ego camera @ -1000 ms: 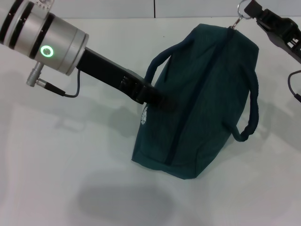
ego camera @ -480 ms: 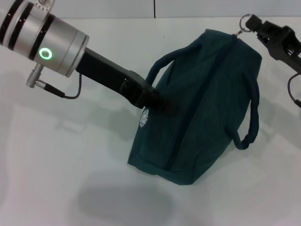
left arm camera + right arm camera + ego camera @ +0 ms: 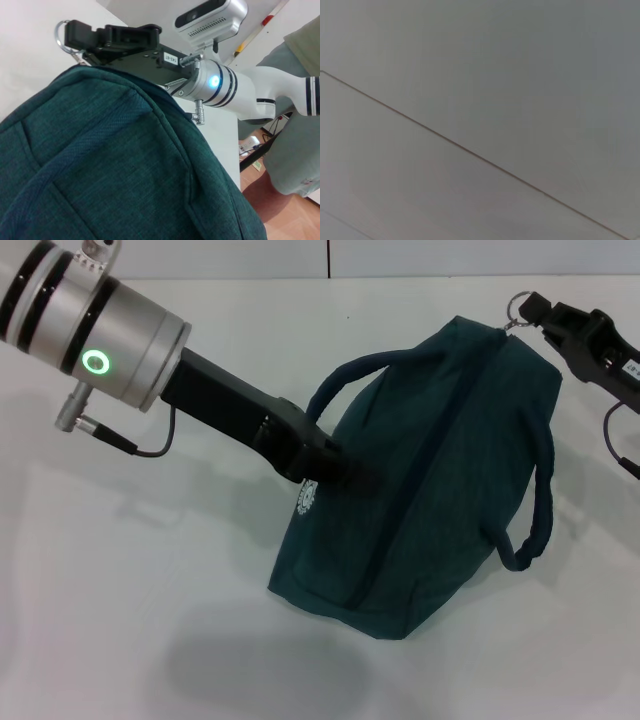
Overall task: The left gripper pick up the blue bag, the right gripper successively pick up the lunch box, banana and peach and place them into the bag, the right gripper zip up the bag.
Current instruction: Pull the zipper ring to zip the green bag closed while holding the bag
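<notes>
right gripper (image 3: 527,310) is clamped on the zip ring (image 3: 518,306) at the far end of the blue bag (image 3: 430,480) on the table (image 3: 130,590). left gripper (image 3: 345,470) pinches its side; pulling along the zip line seems wise.

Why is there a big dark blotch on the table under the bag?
Head view: that blotch is a shadow on the white table, cast by something other than the bag. Right wrist view: only plain grey surface with a thin line, no shadow visible.
</notes>
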Robot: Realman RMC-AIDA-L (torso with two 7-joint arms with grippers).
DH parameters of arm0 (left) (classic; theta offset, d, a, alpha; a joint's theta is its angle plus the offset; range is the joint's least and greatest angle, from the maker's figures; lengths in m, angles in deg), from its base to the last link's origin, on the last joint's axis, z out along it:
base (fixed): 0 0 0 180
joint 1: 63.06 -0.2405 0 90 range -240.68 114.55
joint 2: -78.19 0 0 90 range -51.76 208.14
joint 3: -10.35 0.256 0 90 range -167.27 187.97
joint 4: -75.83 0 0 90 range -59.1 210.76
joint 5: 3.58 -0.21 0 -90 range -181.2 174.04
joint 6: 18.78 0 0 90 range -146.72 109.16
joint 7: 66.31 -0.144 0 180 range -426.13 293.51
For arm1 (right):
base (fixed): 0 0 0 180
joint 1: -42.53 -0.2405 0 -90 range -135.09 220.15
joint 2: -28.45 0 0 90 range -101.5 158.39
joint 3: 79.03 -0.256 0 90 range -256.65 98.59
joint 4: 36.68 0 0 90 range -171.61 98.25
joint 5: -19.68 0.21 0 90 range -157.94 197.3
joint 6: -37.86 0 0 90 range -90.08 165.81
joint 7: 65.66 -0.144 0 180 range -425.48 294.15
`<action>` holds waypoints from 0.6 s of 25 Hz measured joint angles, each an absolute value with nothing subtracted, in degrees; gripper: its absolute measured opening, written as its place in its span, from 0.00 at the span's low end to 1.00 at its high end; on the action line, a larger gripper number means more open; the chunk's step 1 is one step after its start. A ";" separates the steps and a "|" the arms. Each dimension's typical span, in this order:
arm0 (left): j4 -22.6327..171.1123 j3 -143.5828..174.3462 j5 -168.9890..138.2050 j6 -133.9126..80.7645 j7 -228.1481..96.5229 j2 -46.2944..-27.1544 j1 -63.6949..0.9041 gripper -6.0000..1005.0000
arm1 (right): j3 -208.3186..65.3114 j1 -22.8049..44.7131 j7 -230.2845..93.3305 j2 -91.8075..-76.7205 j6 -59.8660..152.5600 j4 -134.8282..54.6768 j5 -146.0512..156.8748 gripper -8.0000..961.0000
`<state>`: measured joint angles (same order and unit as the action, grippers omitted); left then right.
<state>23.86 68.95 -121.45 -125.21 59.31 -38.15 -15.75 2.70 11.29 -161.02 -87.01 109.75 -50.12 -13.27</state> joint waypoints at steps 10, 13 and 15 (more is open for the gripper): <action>23.88 68.41 -121.41 -125.19 59.28 -38.29 -16.22 0.05 | 3.76 10.15 -161.11 -87.04 106.75 -50.13 -14.08 0.02; 23.95 68.21 -121.41 -124.98 59.29 -38.35 -16.22 0.05 | 4.42 9.85 -161.11 -87.03 106.48 -50.13 -14.41 0.02; 24.08 67.86 -121.42 -124.79 59.40 -38.36 -16.24 0.05 | 4.81 9.79 -161.11 -87.03 106.61 -50.13 -14.45 0.02</action>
